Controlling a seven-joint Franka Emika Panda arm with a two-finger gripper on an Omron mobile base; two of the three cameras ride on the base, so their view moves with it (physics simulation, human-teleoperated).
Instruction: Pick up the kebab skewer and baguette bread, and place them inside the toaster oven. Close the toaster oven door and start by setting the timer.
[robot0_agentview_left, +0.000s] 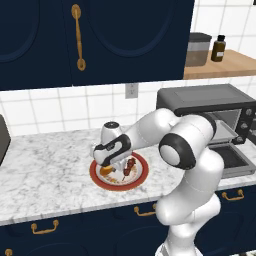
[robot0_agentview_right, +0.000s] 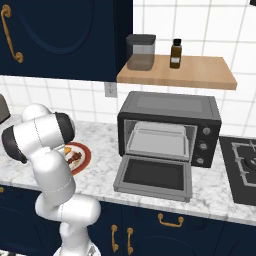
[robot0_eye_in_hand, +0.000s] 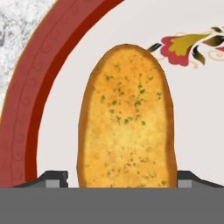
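Note:
The baguette bread (robot0_eye_in_hand: 127, 122), a golden loaf piece, lies on a red-rimmed floral plate (robot0_eye_in_hand: 26, 131) on the marble counter. My gripper (robot0_eye_in_hand: 122, 179) is down over the bread, its fingertips (robot0_eye_in_hand: 56, 179) standing on either side of the loaf and close to its edges, still open. In the left base view the gripper (robot0_agentview_left: 107, 167) sits low over the plate (robot0_agentview_left: 142, 177), with the bread (robot0_agentview_left: 105, 170) under it and the kebab skewer (robot0_agentview_left: 130, 166) just to its right. The toaster oven (robot0_agentview_right: 170, 107) stands to the right, and its door (robot0_agentview_right: 152, 176) is folded down flat.
A wooden shelf (robot0_agentview_right: 200, 72) above the oven carries a grey canister (robot0_agentview_right: 140, 51) and a brown bottle (robot0_agentview_right: 175, 53). A stove top (robot0_agentview_right: 245, 165) lies right of the oven. A dark appliance (robot0_agentview_left: 2, 140) sits at the counter's left edge.

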